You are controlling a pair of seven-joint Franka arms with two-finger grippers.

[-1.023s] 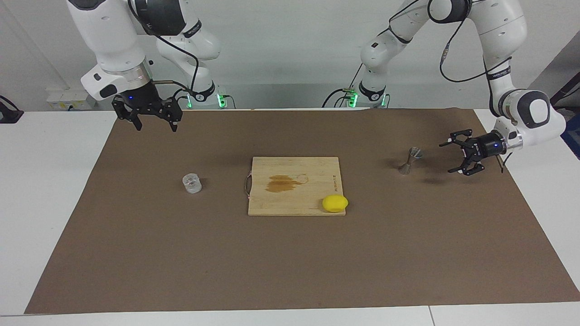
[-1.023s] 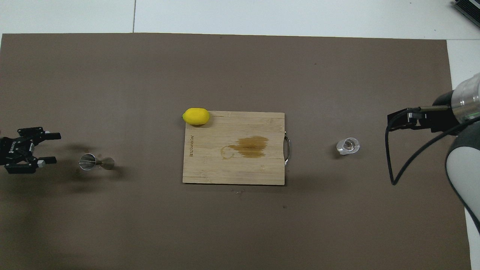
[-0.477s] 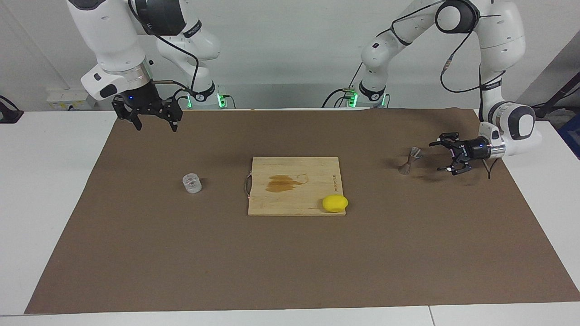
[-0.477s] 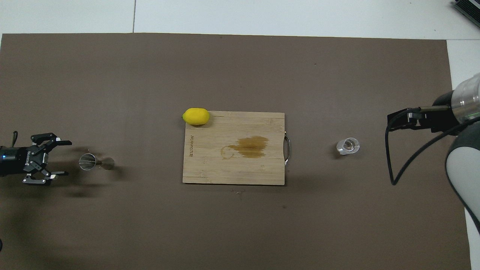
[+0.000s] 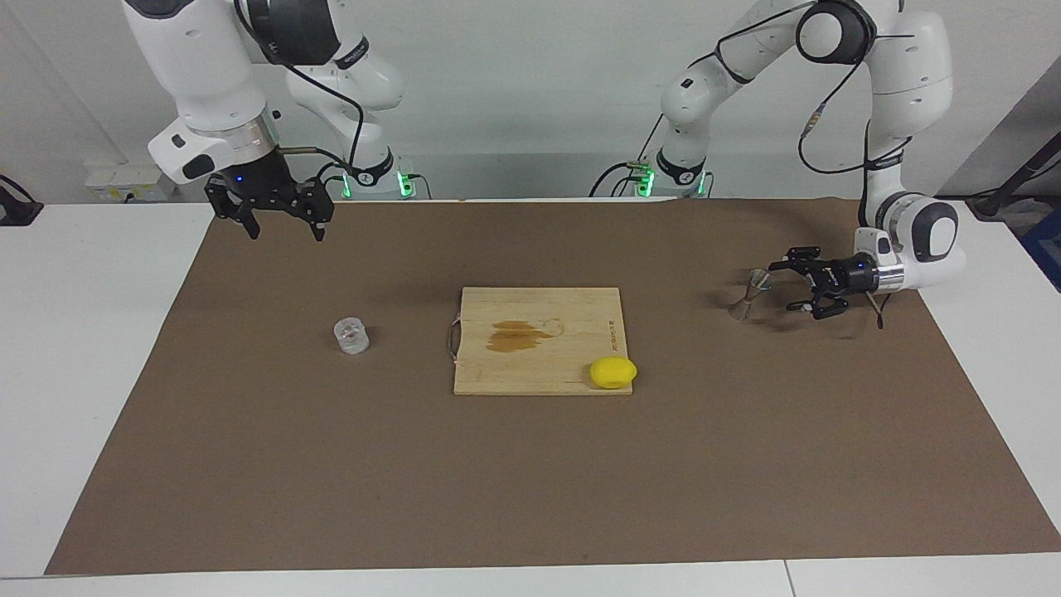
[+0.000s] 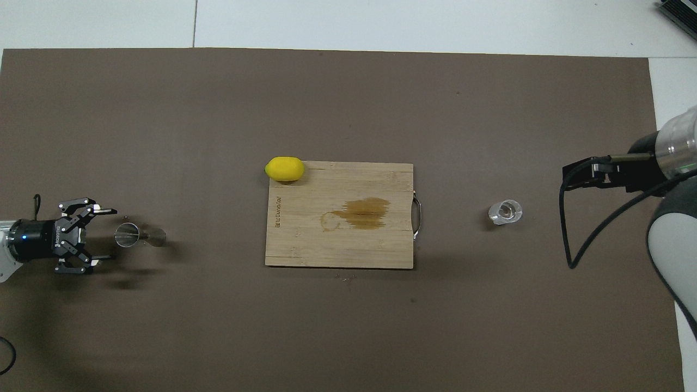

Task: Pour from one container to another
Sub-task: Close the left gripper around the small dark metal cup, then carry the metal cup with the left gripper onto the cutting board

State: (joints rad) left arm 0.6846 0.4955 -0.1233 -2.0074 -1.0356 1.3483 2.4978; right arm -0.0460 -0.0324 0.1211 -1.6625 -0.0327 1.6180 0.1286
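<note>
The glass cup (image 5: 351,335) stands upright on the brown mat (image 5: 530,497) toward the right arm's end of the table (image 5: 83,348), well apart from the cutting board (image 5: 539,341); it is clear with thick ribbed walls, and whether it holds any liquid cannot be told. The metal jigger (image 5: 748,294) stands upright on the mat toward the left arm's end of the table, hourglass-shaped with a narrow waist; in the overhead view its open upper cone (image 6: 127,234) faces up, and its contents cannot be told. The left hand (image 5: 794,287) is low over the mat just beside the jigger, turned sideways toward it, with its fingers spread and pinching nothing; the fingertips lie at either side of the jigger's upper cone, apart from it. The right hand (image 5: 282,226) hangs in the air over the mat near the robots' edge, pointing down, fingers spread and holding nothing; it is well apart from the glass cup. The wooden cutting board lies at the middle of the mat between the two containers, bearing a brown wet stain (image 5: 515,335) beside a faint ring mark. A lemon (image 5: 612,372) rests on the board's corner that is farther from the robots and toward the left arm's end.
</note>
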